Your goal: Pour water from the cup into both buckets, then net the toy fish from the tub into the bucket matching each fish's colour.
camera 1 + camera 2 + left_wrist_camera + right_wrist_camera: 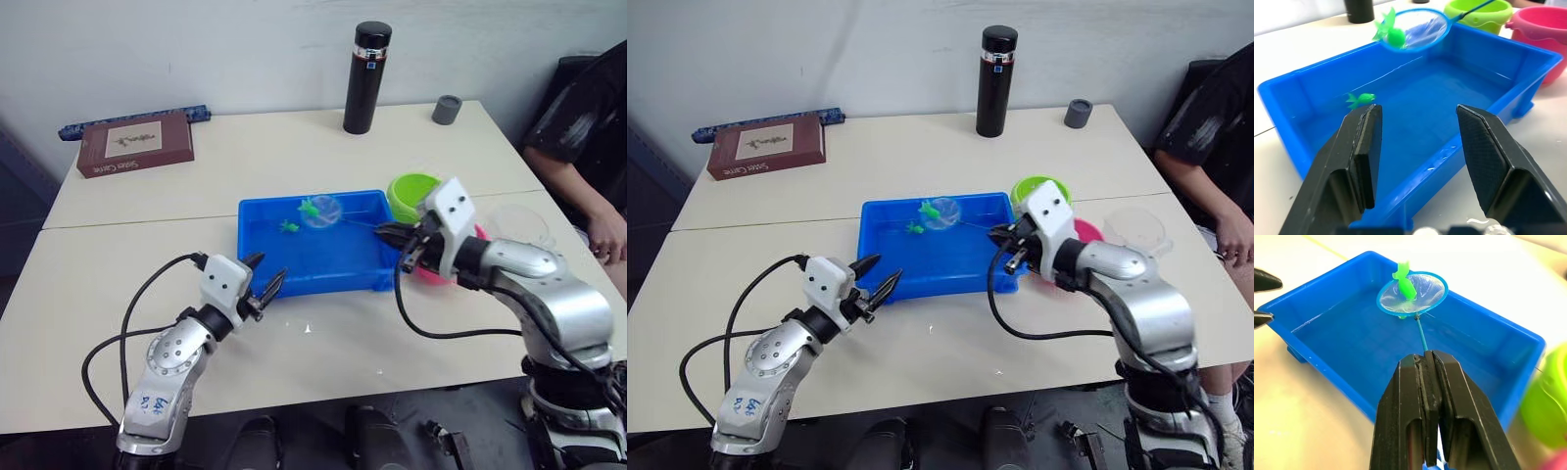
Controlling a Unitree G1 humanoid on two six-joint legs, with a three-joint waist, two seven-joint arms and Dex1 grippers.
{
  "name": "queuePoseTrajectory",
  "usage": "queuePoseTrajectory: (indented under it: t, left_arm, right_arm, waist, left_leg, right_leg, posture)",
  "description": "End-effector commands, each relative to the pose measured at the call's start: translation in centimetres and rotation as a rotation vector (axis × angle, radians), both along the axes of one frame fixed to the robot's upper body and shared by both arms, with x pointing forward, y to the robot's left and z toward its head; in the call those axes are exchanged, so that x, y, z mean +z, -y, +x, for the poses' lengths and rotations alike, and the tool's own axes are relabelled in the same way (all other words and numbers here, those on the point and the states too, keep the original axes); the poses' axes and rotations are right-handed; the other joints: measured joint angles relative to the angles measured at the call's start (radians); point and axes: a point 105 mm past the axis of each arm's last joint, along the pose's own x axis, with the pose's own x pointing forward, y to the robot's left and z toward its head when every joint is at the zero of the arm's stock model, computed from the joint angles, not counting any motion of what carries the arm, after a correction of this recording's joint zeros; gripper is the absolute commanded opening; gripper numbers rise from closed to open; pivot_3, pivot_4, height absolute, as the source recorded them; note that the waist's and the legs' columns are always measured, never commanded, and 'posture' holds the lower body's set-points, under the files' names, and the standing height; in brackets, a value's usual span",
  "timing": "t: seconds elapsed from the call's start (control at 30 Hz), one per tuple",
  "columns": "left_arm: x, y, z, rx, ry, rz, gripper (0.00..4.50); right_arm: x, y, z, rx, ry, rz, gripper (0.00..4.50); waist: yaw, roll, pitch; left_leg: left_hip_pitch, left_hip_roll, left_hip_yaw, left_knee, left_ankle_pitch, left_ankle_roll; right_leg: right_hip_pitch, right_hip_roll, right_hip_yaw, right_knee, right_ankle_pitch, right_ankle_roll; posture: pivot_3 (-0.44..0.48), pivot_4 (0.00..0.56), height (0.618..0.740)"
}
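The right gripper (pixel 1431 363), clamped on the net (pixel 1411 293) handle, holds a green fish (pixel 1405 283) in the hoop over the tub's (pixel 257 257) far edge, the green bucket (pixel 412 192) just beside its far right corner

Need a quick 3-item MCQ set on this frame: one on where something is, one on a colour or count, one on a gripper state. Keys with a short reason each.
1. Where is the net's hoop?
A. over the tub
B. over the pink bucket
C. on the book

2. What colour is the fish in the net?
A. pink
B. green
C. yellow

3. The left gripper is:
A. shut on the net
B. shut on the cup
C. open, holding nothing

Key: 1 A, the hoop hangs above the blue tub. 2 B, a green fish lies in the hoop; another green fish floats in the tub. 3 C, the left gripper has its fingers spread; the right gripper clamps the net handle.
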Motion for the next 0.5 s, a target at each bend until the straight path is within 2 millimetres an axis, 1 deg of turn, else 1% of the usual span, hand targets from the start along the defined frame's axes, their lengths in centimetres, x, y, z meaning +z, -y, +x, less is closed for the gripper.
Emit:
queuePoseTrajectory:
  t: [0.03, 0.07, 0.2, 0.23, 0.37, 0.43, 0.5]
  left_arm:
    - [1.0, 0.7, -0.2, -0.055, 0.044, -0.012, 2.67]
    - [1.0, 0.8, -0.1, -0.061, 0.044, -0.013, 2.67]
    - [1.1, 1.3, 0.4, -0.098, 0.045, -0.011, 2.67]
    - [1.1, 1.3, 0.4, -0.104, 0.046, -0.011, 2.67]
    - [1.1, 1.7, 0.7, -0.132, 0.046, -0.012, 2.67]
    - [1.1, 1.7, 0.7, -0.138, 0.047, -0.013, 2.67]
    - [1.2, 1.7, 0.9, -0.139, 0.049, -0.011, 2.67]
  right_arm:
    - [2.1, 0.6, -1.1, -0.033, 0.071, 0.024, 0.0]
    - [2.2, 0.7, -1.2, -0.042, 0.074, 0.028, 0.0]
    - [3.2, 3.7, -0.7, -0.175, 0.117, 0.019, 0.0]
    - [3.3, 4.3, -0.7, -0.195, 0.123, 0.011, 0.0]
    - [3.1, 7.8, 0.0, -0.316, 0.154, -0.033, 0.0]
    - [3.0, 8.7, 0.2, -0.342, 0.165, -0.047, 0.0]
    - [2.8, 10.3, 0.6, -0.396, 0.187, -0.086, 0.0]
  waist:
    - [0.001, 0.0, 0.0]
    - [0.002, 0.0, 0.0]
    - [0.006, 0.0, 0.0]
    - [0.007, 0.0, 0.0]
    - [0.012, 0.0, 0.0]
    - [0.016, 0.0, 0.0]
    - [0.015, 0.0, 0.0]
  left_leg:
    - [0.0, 0.0, 0.0, 0.0, 0.0, 0.0]
    - [0.0, 0.0, 0.0, 0.0, 0.0, 0.0]
    - [0.0, -0.001, 0.0, 0.0, 0.0, 0.0]
    - [-0.001, -0.001, 0.0, 0.0, 0.0, 0.0]
    - [-0.001, -0.001, 0.0, 0.0, -0.001, 0.001]
    - [-0.002, -0.002, 0.001, 0.0, -0.001, 0.001]
    - [-0.001, -0.001, 0.003, 0.0, -0.001, 0.001]
  right_leg:
    - [0.0, 0.0, 0.0, 0.0, 0.0, 0.0]
    - [0.0, 0.0, 0.0, 0.0, 0.0, 0.0]
    - [0.0, -0.001, 0.0, -0.001, 0.0, 0.0]
    - [0.0, -0.001, -0.001, -0.001, 0.0, 0.0]
    - [0.001, 0.0, -0.001, -0.003, 0.0, 0.0]
    - [0.0, 0.0, -0.001, -0.003, 0.0, 0.0]
    - [0.0, 0.001, 0.0, -0.003, 0.0, 0.001]
  posture:
    - [0.0, 0.15, 0.74]
    - [0.0, 0.15, 0.74]
    - [0.0, 0.15, 0.74]
    - [0.0, 0.15, 0.74]
    - [0.0, 0.15, 0.74]
    - [0.0, 0.15, 0.74]
    - [0.0, 0.15, 0.74]
